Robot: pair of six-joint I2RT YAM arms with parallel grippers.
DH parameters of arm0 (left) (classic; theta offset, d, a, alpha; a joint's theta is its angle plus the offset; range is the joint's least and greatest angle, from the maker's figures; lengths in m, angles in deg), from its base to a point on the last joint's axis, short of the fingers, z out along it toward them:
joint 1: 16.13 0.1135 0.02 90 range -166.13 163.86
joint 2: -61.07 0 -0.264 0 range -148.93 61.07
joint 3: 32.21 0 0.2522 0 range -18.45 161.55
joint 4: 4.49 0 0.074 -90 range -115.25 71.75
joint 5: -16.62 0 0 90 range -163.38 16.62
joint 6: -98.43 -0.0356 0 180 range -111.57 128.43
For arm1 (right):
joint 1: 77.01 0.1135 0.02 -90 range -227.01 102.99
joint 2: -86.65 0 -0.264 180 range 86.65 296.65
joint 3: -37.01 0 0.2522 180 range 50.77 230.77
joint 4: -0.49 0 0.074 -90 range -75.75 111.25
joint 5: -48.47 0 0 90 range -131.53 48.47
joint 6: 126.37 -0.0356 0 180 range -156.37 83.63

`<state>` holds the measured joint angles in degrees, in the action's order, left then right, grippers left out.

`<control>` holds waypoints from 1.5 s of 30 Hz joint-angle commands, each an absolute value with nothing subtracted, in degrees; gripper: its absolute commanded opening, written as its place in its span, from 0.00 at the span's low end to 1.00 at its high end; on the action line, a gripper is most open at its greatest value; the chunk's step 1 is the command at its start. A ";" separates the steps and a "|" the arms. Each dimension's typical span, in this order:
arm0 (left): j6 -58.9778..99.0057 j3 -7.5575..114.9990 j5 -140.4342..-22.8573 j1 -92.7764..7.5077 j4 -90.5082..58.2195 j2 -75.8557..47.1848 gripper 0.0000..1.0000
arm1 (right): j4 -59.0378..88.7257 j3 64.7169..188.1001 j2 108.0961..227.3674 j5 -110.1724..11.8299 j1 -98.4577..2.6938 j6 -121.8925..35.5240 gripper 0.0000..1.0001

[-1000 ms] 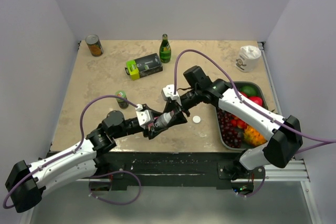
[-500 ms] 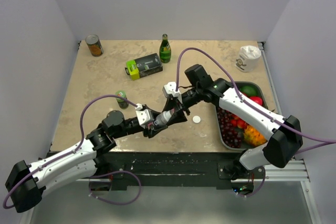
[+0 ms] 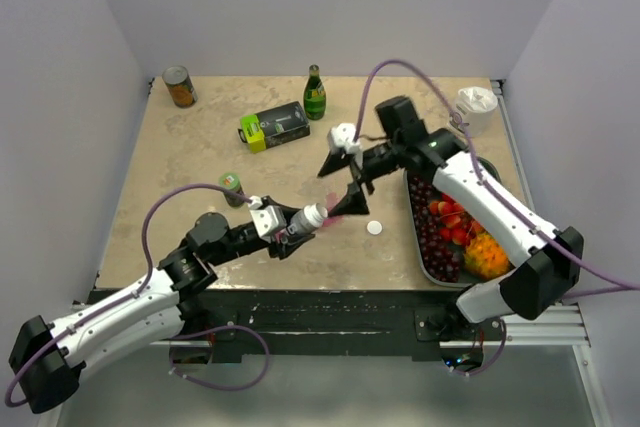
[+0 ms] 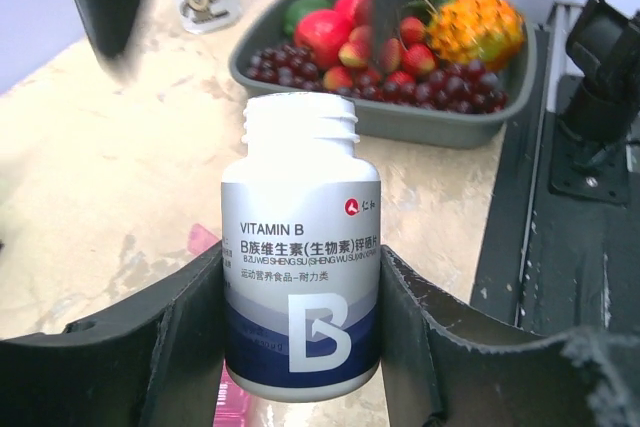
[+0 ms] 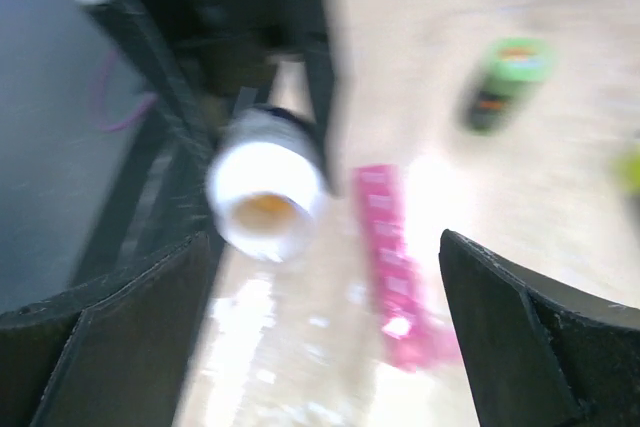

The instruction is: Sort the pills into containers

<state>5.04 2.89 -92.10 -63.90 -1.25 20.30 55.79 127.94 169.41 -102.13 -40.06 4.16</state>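
Note:
My left gripper [image 3: 297, 222] is shut on a white vitamin bottle [image 4: 300, 277], which lies tilted above the table with its cap off. In the right wrist view the bottle's open mouth [image 5: 263, 202] shows yellowish pills inside. Its white cap [image 3: 374, 228] lies on the table to the right. The pink containers strip [image 5: 393, 272] lies flat just beyond the bottle and peeks out beside it [image 4: 203, 239]. My right gripper [image 3: 342, 185] hangs open above the strip, apart from the bottle, and holds nothing [image 5: 330, 337].
A dark fruit tray [image 3: 414, 245] stands at the right. A small green can [image 3: 232, 187] is left of the bottle. A black-and-green box [image 3: 274, 126], a green glass bottle [image 3: 315, 93], an orange can [image 3: 179, 86] and a white cup [image 3: 472, 110] stand farther back.
My right gripper has opened and pulled up and back, away from the bottle's neck. The left gripper with the bottle has shifted slightly.

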 commanded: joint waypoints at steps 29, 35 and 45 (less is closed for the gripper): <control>40.60 16.80 -107.45 -36.34 67.18 5.01 0.00 | 27.35 111.16 160.57 -89.69 -64.52 -12.55 0.99; 23.15 5.91 -114.33 -39.34 47.11 11.23 0.00 | 28.04 109.75 159.07 -90.04 -66.37 -9.92 0.99; -1.75 4.40 -112.41 -44.25 16.13 4.83 0.00 | 33.58 109.84 160.83 -88.63 -66.64 -1.22 0.99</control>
